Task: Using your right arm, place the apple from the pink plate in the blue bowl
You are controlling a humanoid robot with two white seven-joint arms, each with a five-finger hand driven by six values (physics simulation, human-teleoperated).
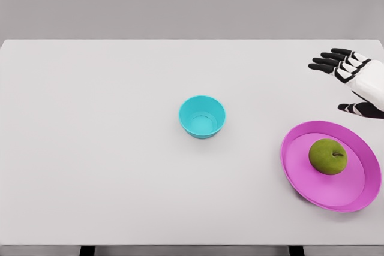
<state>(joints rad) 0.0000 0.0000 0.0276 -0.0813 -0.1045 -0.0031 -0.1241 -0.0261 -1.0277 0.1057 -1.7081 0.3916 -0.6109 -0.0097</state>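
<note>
The fingers (329, 62) of the white right hand (354, 76) are spread and relaxed, four dark-tipped digits fanned toward the picture's left and the thumb (354, 108) held apart below them, with nothing between them. That open posture suits a hand about to take a round object: the gap between thumb and fingers is wide enough, I judge, to go around the fruit.

The round green apple (328, 156) sits below the thumb, nearer the robot, well apart from every fingertip. It rests upright, stem uppermost, on the shallow round pink plate (300, 172), slightly toward the plate's far side rather than dead centre. The plate's raised rim probably keeps it from rolling off, and its far edge lies just under the thumb, so the hand would have to drop and come back toward the robot to reach the fruit.

The small round turquoise-blue bowl (202, 116) stands open and empty to the left of the fingertips and a little nearer the robot, well apart from both hand and plate, on the plain white table (96, 148). Its position between the plate and the table's middle leaves a short, unobstructed carry to the left.

The grasp is not yet begun; the apple lies untouched. The left arm does not show.
</note>
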